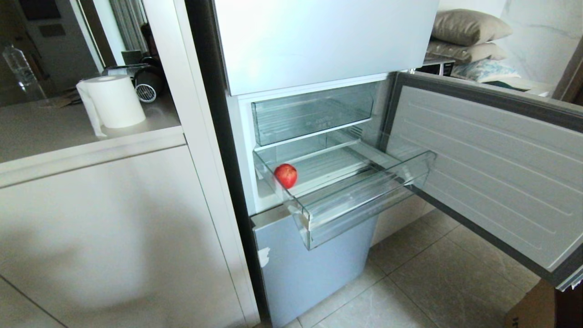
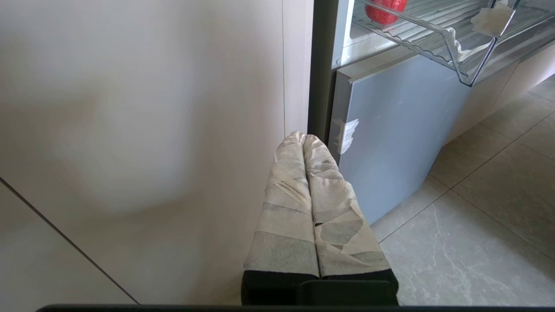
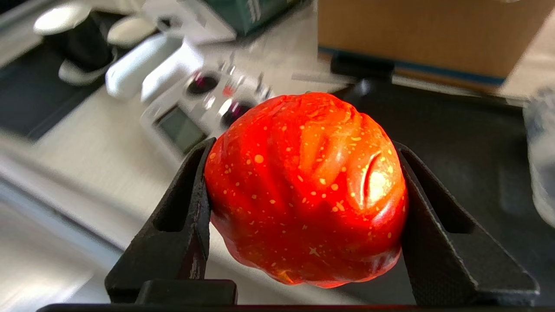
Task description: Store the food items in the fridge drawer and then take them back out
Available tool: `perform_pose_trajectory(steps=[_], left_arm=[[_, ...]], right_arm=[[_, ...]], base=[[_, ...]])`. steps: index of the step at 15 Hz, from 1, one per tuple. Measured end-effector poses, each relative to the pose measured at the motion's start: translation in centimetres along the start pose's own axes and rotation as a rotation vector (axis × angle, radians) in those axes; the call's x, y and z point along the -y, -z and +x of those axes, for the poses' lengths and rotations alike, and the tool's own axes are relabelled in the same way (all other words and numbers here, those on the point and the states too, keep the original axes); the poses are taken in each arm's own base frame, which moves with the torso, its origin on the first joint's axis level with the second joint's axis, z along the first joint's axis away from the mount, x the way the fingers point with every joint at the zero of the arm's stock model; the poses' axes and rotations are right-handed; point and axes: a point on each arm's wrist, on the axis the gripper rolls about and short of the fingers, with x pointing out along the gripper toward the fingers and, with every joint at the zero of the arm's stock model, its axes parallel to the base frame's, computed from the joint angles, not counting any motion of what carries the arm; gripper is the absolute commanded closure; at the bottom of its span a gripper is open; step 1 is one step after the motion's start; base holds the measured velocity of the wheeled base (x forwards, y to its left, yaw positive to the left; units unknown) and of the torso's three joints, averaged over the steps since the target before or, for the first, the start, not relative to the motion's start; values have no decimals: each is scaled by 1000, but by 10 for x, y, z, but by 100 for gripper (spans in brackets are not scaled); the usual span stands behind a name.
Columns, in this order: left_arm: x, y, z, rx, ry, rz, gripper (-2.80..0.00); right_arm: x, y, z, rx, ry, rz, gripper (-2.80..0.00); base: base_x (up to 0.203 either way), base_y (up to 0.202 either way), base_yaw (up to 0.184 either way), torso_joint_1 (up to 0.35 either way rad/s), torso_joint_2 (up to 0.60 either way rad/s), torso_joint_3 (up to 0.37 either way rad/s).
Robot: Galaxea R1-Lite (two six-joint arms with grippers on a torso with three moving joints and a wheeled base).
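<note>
A round red apple point(image 1: 285, 175) lies at the left end of the fridge drawer point(image 1: 364, 207), the lower clear bin, which is pulled out. The left wrist view catches that same apple point(image 2: 386, 8) through the drawer's wall point(image 2: 455, 47). My right gripper point(image 3: 303, 145) is outside the head view. It is shut on a second glossy red apple point(image 3: 303, 195), which is speckled with yellow and pinched between both black fingers point(image 3: 190, 208). My left gripper point(image 2: 303, 138) is parked low beside the fridge's lower front, its taped fingers pressed together and empty.
The fridge door point(image 1: 492, 168) stands open to the right over the tiled floor. A clear bin point(image 1: 314, 111) sits pushed in above the drawer. A paper towel roll point(image 1: 116, 100) stands on the counter at left. Behind the held apple are blurred devices and a cardboard box point(image 3: 433, 34).
</note>
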Motion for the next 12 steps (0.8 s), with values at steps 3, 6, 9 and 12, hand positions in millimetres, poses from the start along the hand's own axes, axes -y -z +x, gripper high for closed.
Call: perform_pose_trajectory(steps=[3,6,9,12], left_arm=[[0,0,0,0,0,0,0],[0,0,0,0,0,0,0],[0,0,0,0,0,0,0],[0,0,0,0,0,0,0]], right_arm=[[20,20,30,-14,-5,38,0],[31,42,46,-59,2,70,0],[38,60,55,-97,5,94,0],[42,74,61,-122,7,110,0]], base=[[0,0,0,0,0,0],[0,0,0,0,0,0],[0,0,0,0,0,0],[0,0,0,0,0,0]])
